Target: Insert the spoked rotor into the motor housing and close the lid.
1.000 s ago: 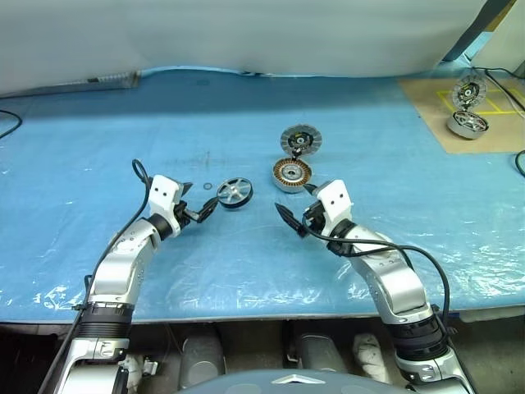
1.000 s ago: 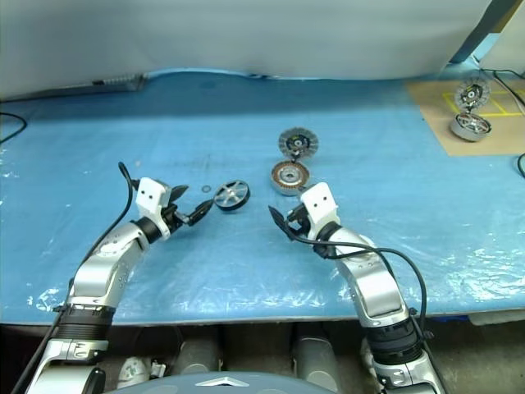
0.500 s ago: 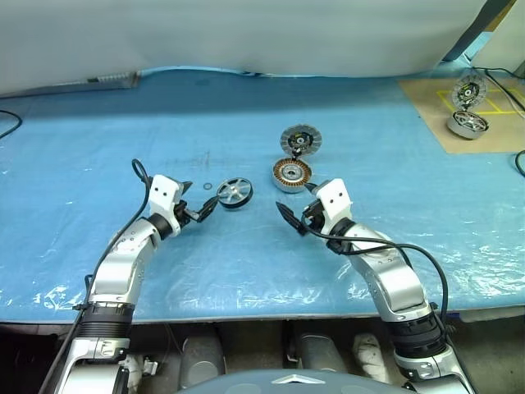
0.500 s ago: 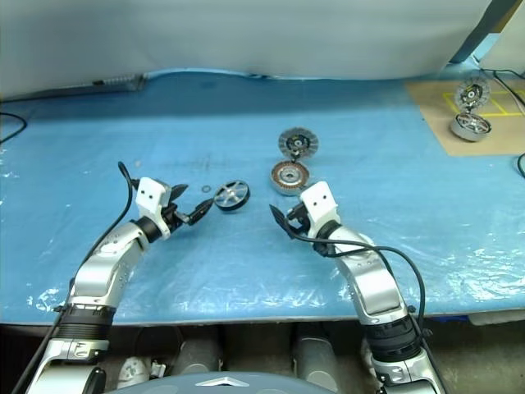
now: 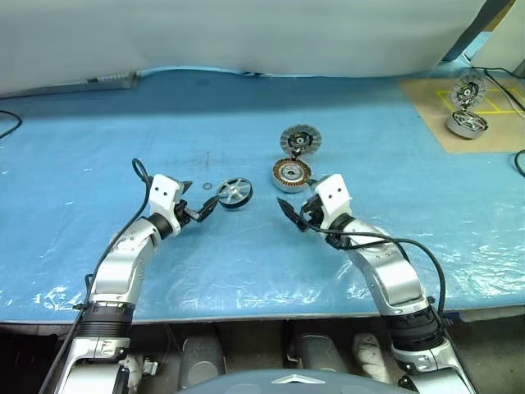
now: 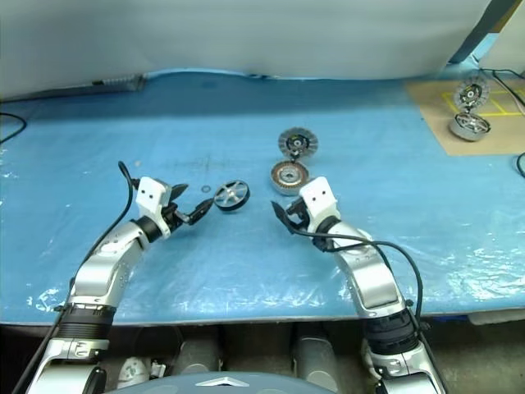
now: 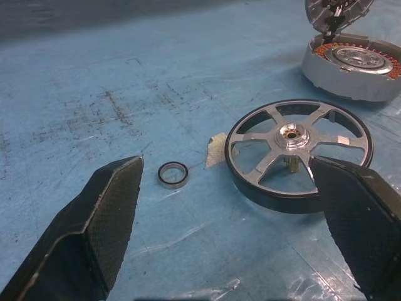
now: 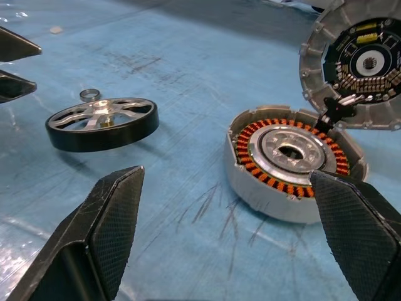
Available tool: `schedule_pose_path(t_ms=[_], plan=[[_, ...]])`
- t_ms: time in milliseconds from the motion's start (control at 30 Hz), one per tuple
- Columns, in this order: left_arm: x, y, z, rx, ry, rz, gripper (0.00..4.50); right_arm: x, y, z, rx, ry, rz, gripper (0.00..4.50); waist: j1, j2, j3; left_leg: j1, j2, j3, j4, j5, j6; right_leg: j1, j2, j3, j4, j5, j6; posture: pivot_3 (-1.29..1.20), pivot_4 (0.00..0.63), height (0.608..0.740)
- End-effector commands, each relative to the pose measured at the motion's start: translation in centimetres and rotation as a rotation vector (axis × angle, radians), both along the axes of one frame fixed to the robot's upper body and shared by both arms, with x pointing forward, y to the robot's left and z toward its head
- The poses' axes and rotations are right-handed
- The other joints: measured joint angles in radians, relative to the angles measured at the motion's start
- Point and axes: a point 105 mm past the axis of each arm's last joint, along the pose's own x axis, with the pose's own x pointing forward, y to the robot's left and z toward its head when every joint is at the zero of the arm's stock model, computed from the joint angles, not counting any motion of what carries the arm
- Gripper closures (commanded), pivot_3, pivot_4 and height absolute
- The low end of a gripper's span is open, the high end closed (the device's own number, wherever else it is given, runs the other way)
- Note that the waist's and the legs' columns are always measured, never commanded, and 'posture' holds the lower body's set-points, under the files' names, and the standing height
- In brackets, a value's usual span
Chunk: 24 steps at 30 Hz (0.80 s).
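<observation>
Nearest, left gripper (image 5: 203,211) and right gripper (image 5: 294,215) both gaping, empty, flanking shiny silver spoked rotor (image 5: 234,192) with dark rim, flat on blue sheet; just right of rotor, round copper-wound motor housing (image 5: 292,174), uncovered for insertion; behind housing, grey ribbed lid (image 5: 300,139) propped up

In the left wrist view, the motor housing (image 7: 351,66) beyond the left gripper (image 7: 229,207) is cut by the picture's edge, and of the lid (image 7: 335,12) behind it a lower slice alone shows. The right finger hides part of the near rim of the spoked rotor (image 7: 299,153). In the right wrist view, the lid (image 8: 357,66) is cropped at the top and side. Two far motor parts (image 5: 467,107) are too small to identify.
</observation>
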Motion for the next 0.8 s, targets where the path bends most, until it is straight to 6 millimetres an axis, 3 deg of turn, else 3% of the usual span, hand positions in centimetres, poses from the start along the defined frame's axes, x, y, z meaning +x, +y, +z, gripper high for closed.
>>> schedule_pose_path(t_ms=[33,133,467,800], plan=[[0.0,-0.2,0.8,0.006,-0.037,-0.007,0.0,0.5,0.7,1.8,-0.071,-0.052,0.026,0.03,0.0,0.0,0.0,0.0,0.0,0.0,0.0,0.0,0.0,0.0,0.0,0.0,0.0,0.0,0.0,0.0,0.15,0.74],[0.0,-0.3,0.7,0.005,-0.035,-0.009,0.0,0.7,2.0,2.0,-0.093,0.031,0.116,0.03,-0.001,0.0,0.0,0.002,0.0,0.0,0.0,0.0,0.0,0.0,0.0,0.0,0.001,0.0,-0.001,0.0,0.15,0.74],[-0.1,-0.4,0.5,0.001,-0.036,-0.003,0.0,4.3,3.1,1.4,-0.295,0.16,0.099,0.03,0.0,0.0,0.0,0.005,0.0,0.0,0.0,0.0,0.0,0.0,0.0,0.0,0.003,-0.001,-0.002,0.0,0.15,0.74],[-0.2,0.0,-0.1,0.002,-0.03,0.008,0.0,5.7,2.5,-0.3,-0.311,0.194,0.061,0.03,0.001,0.0,0.0,0.006,0.0,0.0,0.0,0.0,0.0,0.0,0.0,0.0,0.005,-0.002,-0.003,0.0,0.15,0.74]])
